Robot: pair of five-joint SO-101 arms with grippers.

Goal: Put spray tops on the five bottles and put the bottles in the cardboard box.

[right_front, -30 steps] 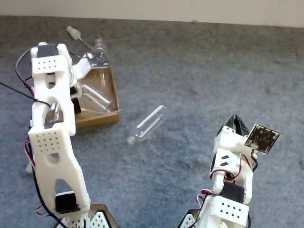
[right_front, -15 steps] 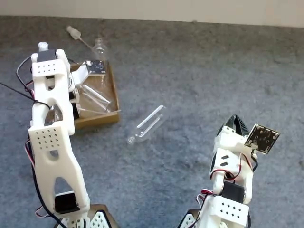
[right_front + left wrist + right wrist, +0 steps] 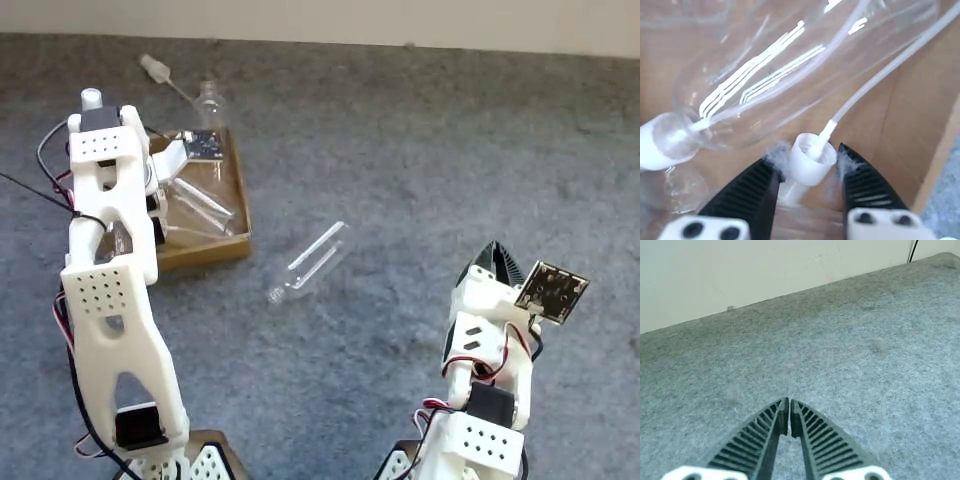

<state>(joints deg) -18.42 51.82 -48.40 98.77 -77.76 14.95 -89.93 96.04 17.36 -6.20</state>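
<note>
The cardboard box (image 3: 238, 190) sits at the left with clear bottles (image 3: 200, 205) lying inside. My left gripper (image 3: 807, 155) is down in the box (image 3: 920, 130), shut on a white spray top (image 3: 810, 161) whose thin tube (image 3: 880, 75) runs away from it. Beside it lies a clear bottle (image 3: 770, 75) with a white top fitted. Another clear bottle (image 3: 310, 262) lies on the carpet mid-table. An uncapped bottle (image 3: 208, 100) lies propped over the box's far edge, with a loose spray top (image 3: 155, 68) near it. My right gripper (image 3: 789, 417) hangs shut and empty over bare carpet at the near right (image 3: 495, 260).
Grey carpet covers the whole table, and a pale wall (image 3: 765, 275) runs along the far edge. The left arm's white links (image 3: 105, 230) hang over the box's near-left side. Open carpet lies between the lying bottle and the right arm.
The left wrist has drawn back a little from the box's far edge and lowered into the box. The right arm and the loose bottles have not moved.
</note>
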